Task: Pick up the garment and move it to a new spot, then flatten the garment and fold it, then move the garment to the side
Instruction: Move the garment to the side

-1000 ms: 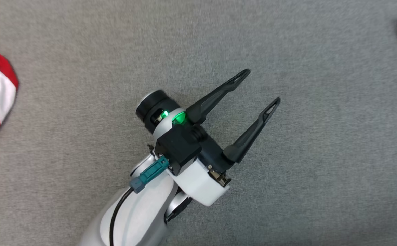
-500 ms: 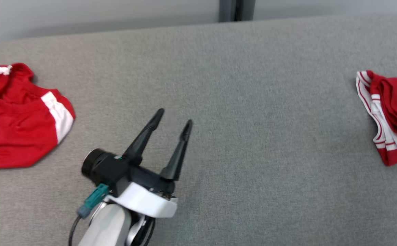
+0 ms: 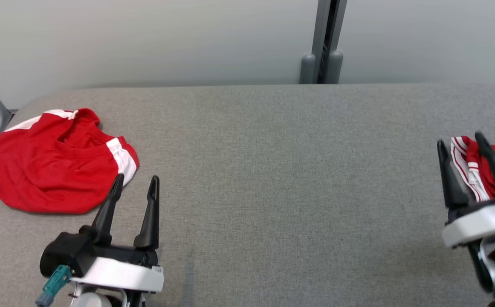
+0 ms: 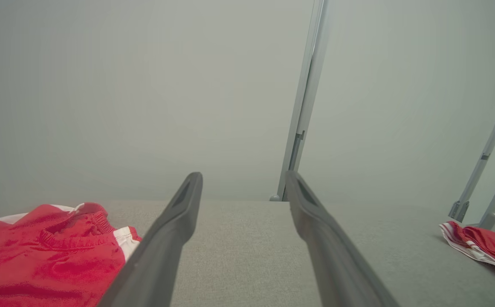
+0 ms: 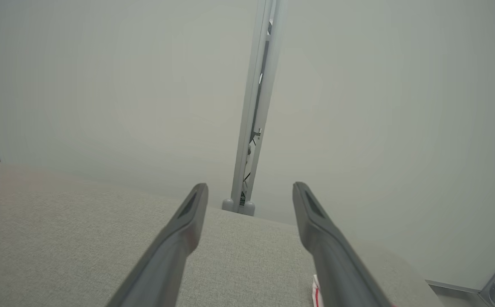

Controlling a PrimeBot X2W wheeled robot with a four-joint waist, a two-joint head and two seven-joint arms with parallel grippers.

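Head view, crumpled red garment [image 3: 51,170], white stripes

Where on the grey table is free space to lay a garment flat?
Free: the wide middle of the grey fabric-covered table, between the crumpled red shorts with white panels at left and the bunched red-and-white garment at right. Crowded: both ends, beside the left gripper and right gripper.

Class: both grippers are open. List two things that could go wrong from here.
Two garments lie apart: the red garment left, the striped garment right; the robot might pick the wrong one.
The right gripper partly hides the striped garment in the head view, so a grasp could miss.
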